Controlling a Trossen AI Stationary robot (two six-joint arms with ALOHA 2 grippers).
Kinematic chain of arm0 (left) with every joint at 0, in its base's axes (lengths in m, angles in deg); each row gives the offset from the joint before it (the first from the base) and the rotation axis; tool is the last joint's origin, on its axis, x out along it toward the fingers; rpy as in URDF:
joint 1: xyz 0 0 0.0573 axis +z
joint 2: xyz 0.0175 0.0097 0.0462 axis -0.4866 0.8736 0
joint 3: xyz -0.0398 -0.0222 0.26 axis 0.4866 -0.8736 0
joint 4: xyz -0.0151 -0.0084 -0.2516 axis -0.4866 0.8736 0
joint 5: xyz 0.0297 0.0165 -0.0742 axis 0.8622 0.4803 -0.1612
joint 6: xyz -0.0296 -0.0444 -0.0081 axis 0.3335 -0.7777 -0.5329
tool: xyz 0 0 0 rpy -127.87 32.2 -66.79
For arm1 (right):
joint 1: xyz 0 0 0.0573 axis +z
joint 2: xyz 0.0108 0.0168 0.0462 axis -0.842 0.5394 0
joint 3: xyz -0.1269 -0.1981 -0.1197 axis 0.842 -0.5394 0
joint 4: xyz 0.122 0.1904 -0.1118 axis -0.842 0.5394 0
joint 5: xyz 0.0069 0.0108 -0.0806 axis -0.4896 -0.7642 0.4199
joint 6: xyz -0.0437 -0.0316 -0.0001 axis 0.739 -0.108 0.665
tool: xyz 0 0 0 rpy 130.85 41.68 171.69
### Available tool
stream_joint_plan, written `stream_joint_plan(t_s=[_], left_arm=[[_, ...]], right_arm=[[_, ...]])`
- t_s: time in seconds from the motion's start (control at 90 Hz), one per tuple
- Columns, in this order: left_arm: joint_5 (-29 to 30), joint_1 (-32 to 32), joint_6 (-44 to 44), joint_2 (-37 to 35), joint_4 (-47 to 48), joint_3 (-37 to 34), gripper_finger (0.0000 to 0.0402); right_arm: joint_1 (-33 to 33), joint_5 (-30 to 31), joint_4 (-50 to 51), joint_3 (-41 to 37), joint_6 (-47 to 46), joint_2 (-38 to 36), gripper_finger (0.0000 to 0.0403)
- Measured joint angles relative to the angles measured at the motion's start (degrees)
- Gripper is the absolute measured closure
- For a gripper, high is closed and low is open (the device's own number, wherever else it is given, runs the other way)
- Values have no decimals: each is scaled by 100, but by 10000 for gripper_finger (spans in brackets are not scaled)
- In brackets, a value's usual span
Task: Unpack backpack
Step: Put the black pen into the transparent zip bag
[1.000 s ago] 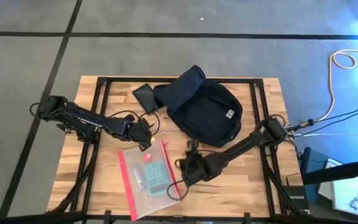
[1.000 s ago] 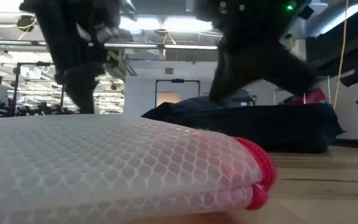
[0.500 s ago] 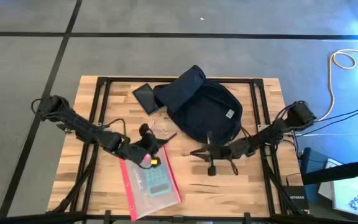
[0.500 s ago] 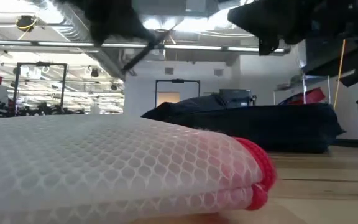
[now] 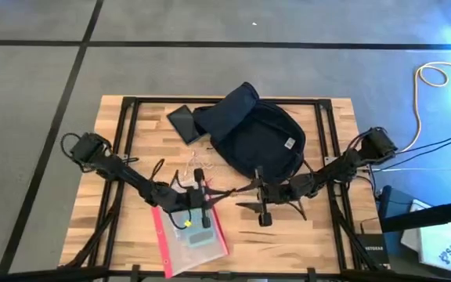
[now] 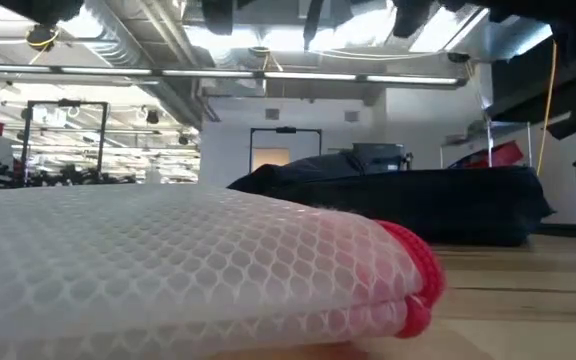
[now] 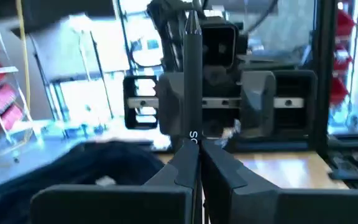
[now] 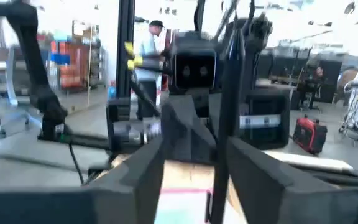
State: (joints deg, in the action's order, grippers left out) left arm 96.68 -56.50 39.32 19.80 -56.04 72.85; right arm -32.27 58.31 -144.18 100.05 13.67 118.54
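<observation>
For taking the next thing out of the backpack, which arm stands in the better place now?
Probably the right. Its claw hangs just beside the backpack, on its near edge. The left claw is above the clear red-edged pouch, farther from the backpack, shut on a thin dark stick.

you have bare wood along the near right part of the light wooden slatted table (image 5: 304,243), open to a gripper from the front. the large dark navy fabric backpack (image 5: 257,137) fills the far middle, with a flat dark rectangular slab (image 5: 184,121) touching its left side. the clear red-edged mesh zip pouch (image 5: 188,231) blocks the near middle-left. the left gripper (image 5: 224,192) and right gripper (image 5: 243,193) nearly meet between pouch and backpack, closing that gap. the far left corner stays open.
</observation>
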Motion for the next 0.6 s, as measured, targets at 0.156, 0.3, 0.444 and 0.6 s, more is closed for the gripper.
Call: stream_joint_plan(t_s=[0.156, 0.3, 0.444, 0.6], left_arm=[[-440, 5, 117, 55, -313, -74, 401], [-573, 4, 111, 50, -487, -74, 401], [-621, 27, 62, 50, -478, -74, 401], [-747, 85, -120, 50, -327, -74, 401]], right_arm=[[2, 369, -28, 7, 7, -2, 207], [-4, 560, -21, 7, -234, -2, 205], [2, 585, -21, 7, -225, -2, 213], [0, 597, -141, 7, -224, -2, 226]])
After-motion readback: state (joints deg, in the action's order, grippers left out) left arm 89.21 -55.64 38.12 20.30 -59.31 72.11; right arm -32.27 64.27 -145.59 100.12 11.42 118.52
